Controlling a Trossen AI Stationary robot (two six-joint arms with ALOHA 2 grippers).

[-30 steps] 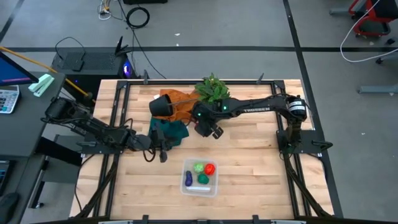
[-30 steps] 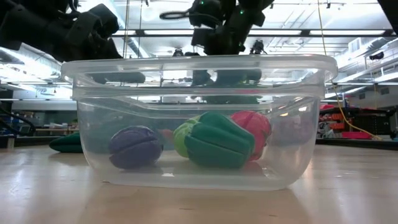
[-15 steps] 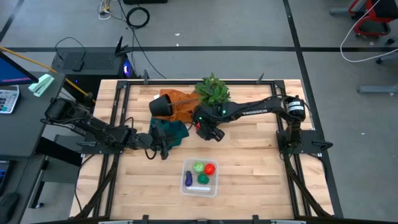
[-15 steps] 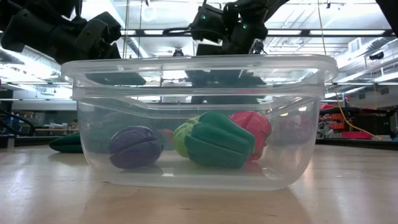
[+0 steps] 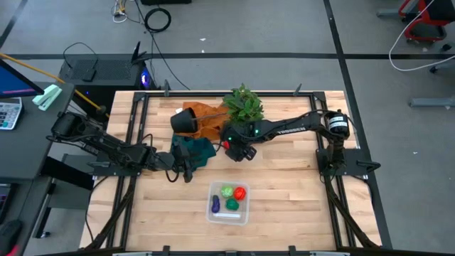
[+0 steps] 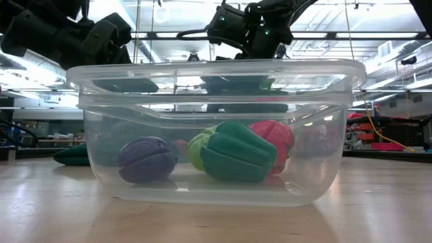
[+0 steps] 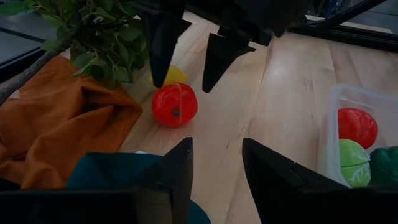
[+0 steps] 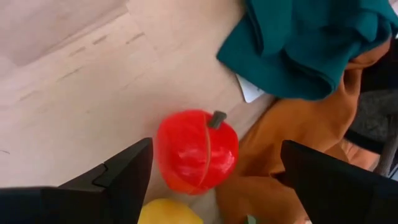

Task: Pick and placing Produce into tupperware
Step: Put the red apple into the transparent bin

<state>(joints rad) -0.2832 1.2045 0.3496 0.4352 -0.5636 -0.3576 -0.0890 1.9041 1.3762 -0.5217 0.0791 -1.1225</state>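
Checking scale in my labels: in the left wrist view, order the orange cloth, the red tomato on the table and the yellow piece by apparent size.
1. Orange cloth, by far the largest.
2. Red tomato.
3. Yellow piece, smallest as seen, but the right claw's finger partly hides it, so its true size is unsure.

white "TROSSEN" lettering, on right arm (image 5: 288, 129)

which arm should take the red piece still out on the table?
Right. The right gripper hangs open directly over the red piece, fingers either side of it, beside the orange cloth. The left gripper, also open, sits farther off by the teal cloth, only looking toward it.
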